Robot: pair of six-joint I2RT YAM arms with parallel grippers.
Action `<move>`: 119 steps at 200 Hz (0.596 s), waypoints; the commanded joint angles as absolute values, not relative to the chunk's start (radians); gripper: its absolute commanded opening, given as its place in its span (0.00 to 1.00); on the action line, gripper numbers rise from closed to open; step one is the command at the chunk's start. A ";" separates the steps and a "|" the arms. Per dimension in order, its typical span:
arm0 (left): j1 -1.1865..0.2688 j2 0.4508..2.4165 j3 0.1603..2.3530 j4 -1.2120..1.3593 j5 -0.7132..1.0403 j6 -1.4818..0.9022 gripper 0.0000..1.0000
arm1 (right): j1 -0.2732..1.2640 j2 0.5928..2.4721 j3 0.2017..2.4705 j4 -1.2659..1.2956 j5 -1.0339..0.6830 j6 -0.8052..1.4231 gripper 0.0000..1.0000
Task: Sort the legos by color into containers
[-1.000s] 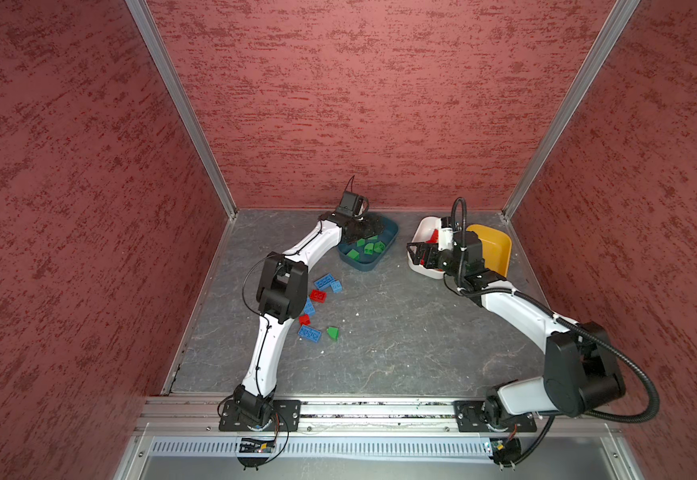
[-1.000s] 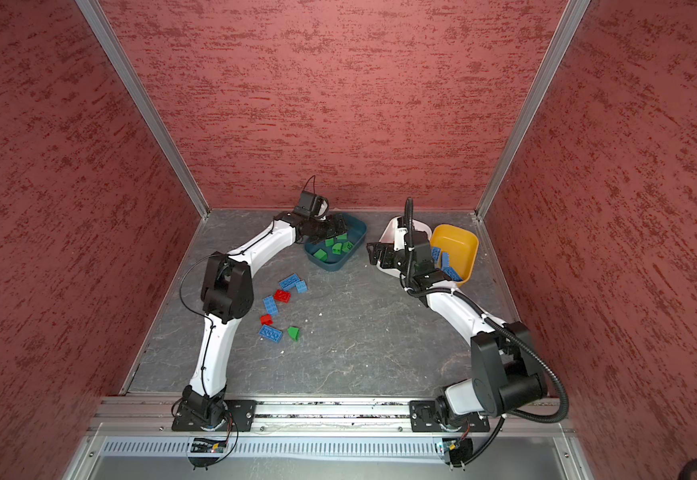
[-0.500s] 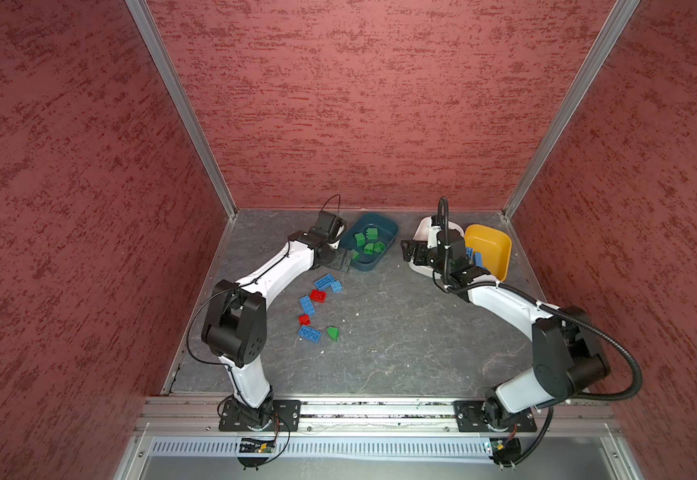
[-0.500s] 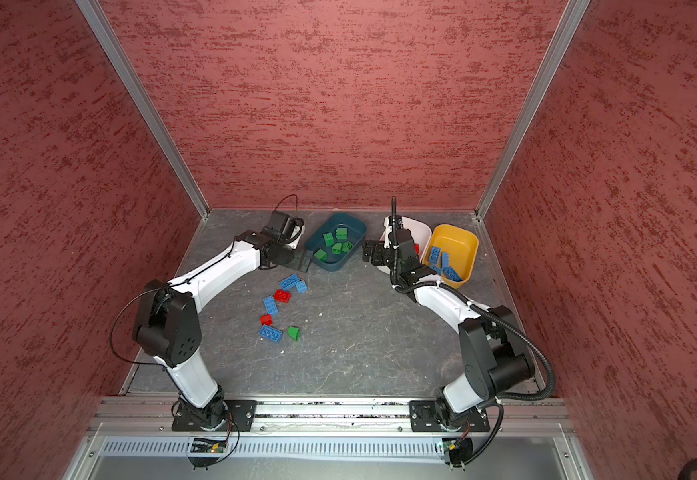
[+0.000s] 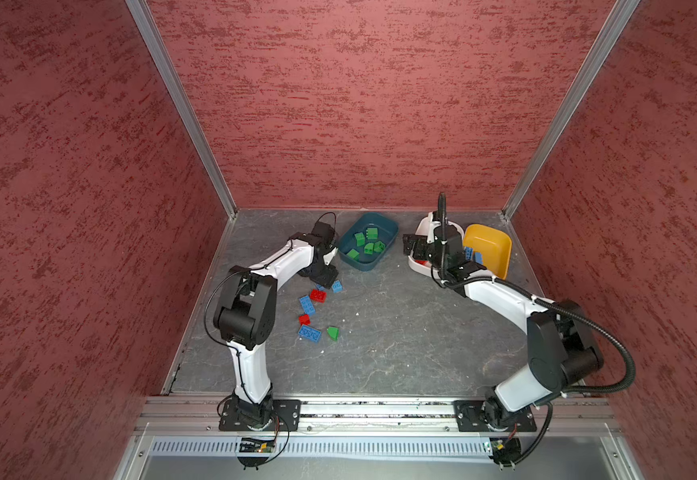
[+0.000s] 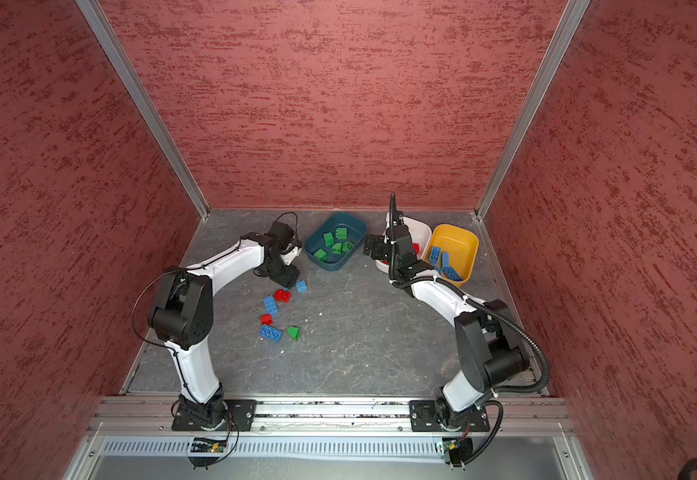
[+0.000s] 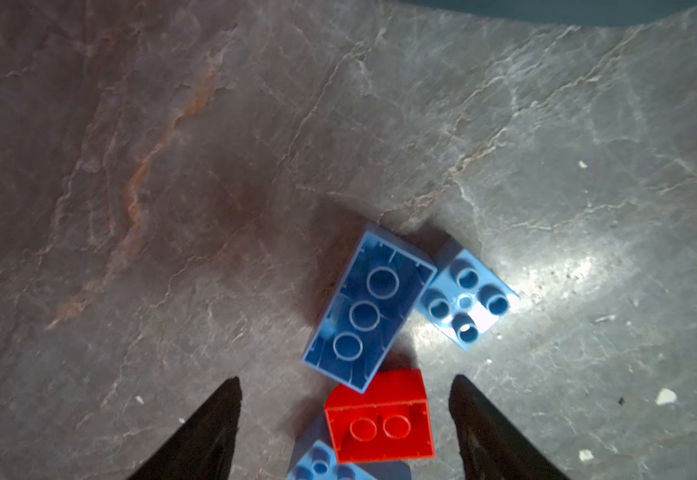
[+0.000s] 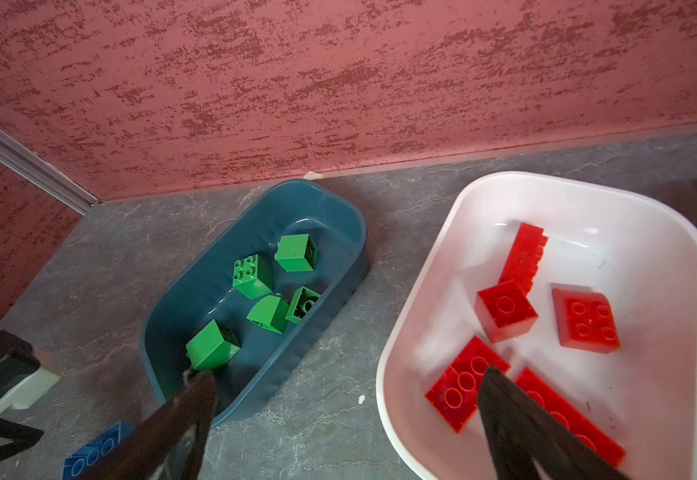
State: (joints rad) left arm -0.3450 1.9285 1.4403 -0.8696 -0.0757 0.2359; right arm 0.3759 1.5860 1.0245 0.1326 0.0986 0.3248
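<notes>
**Grippers.** The left gripper (image 7: 346,379) has its jaws apart and holds nothing. It hangs low over the loose bricks, and a red brick (image 7: 380,419) lies between its fingers with a gap on each side. An upturned blue brick (image 7: 369,311) overlaps the red brick at one corner and touches a small blue brick (image 7: 467,299). The right gripper (image 8: 348,372) has its jaws wide and is empty. It sits above the strip of floor (image 8: 338,415) between two tubs.

**Edges and room.** Three tubs stand in a row near the back wall (image 5: 359,124).
- The teal tub (image 8: 197,299) holds five green bricks (image 8: 253,276).
- The white tub (image 8: 629,232) holds red bricks (image 8: 585,320).
- The yellow tub (image 5: 492,245), just beside the white tub, holds blue bricks (image 6: 442,262).

A clear gap separates the teal and white rims. The other loose bricks, among them a green wedge (image 5: 332,333), lie near the left arm. From there across to the right arm the floor is bare.

**Change.** A second ago the left gripper stood over the teal tub. It has since swung back and come down over the loose group. The right gripper has barely moved. The loose bricks have not moved.
</notes>
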 commanded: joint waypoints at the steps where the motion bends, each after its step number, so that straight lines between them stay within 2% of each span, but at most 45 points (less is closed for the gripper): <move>1: -0.342 1.984 1.478 -0.896 -0.083 0.291 0.78 | 0.373 1.592 1.052 0.124 0.137 0.325 0.99; 27: -0.328 2.031 1.499 -0.886 -0.072 0.308 0.76 | 0.373 1.600 1.063 0.103 0.147 0.323 0.99; 77: -0.321 2.069 1.501 -0.881 0.007 0.310 0.62 | 0.373 1.603 1.062 0.089 0.162 0.324 0.99; 99: -0.323 2.062 1.489 -0.864 0.030 0.300 0.54 | 0.372 1.606 1.064 0.086 0.160 0.324 0.99; 119: -0.326 2.046 1.476 -0.849 0.053 0.292 0.43 | 0.373 1.606 1.067 0.088 0.164 0.326 0.99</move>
State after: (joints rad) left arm -0.3218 2.0575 1.4868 -0.8726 0.0006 0.2939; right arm 0.3759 1.5997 1.0317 0.0952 0.1364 0.3248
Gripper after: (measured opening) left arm 0.473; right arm 0.989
